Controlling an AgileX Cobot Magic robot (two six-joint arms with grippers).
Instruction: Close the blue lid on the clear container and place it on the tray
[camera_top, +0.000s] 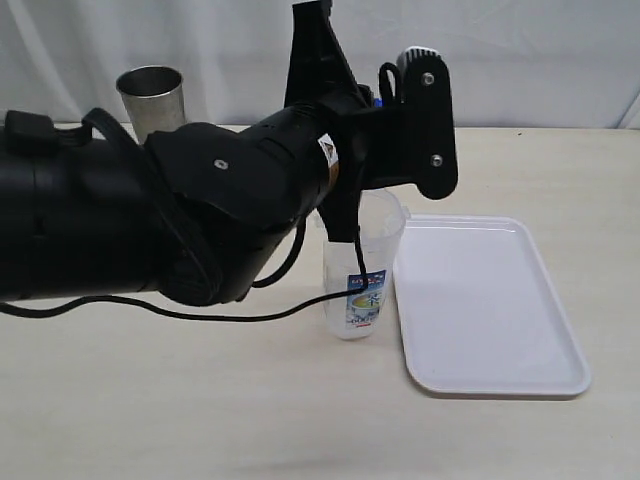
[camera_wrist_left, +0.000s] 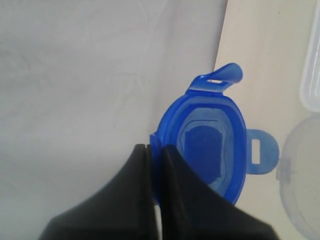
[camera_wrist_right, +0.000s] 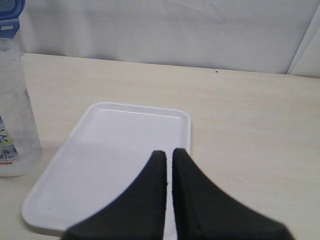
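Observation:
My left gripper (camera_wrist_left: 156, 147) is shut on the edge of the blue lid (camera_wrist_left: 210, 145), which it holds in the air with its snap flaps hanging loose. Part of the clear container's open rim (camera_wrist_left: 300, 180) shows beside the lid. In the exterior view the clear container (camera_top: 365, 280) stands upright with no lid, just left of the white tray (camera_top: 490, 300). My left arm covers its top there, and only a sliver of the blue lid (camera_top: 377, 100) shows. My right gripper (camera_wrist_right: 169, 152) is shut on nothing, short of the tray (camera_wrist_right: 125, 145). The container (camera_wrist_right: 12, 110) stands off the tray's side.
A steel cup (camera_top: 152, 95) stands at the back left of the table. A white curtain hangs behind the table. My left arm (camera_top: 200, 210) fills the left half of the exterior view. A corner of the tray (camera_wrist_left: 312, 75) shows in the left wrist view.

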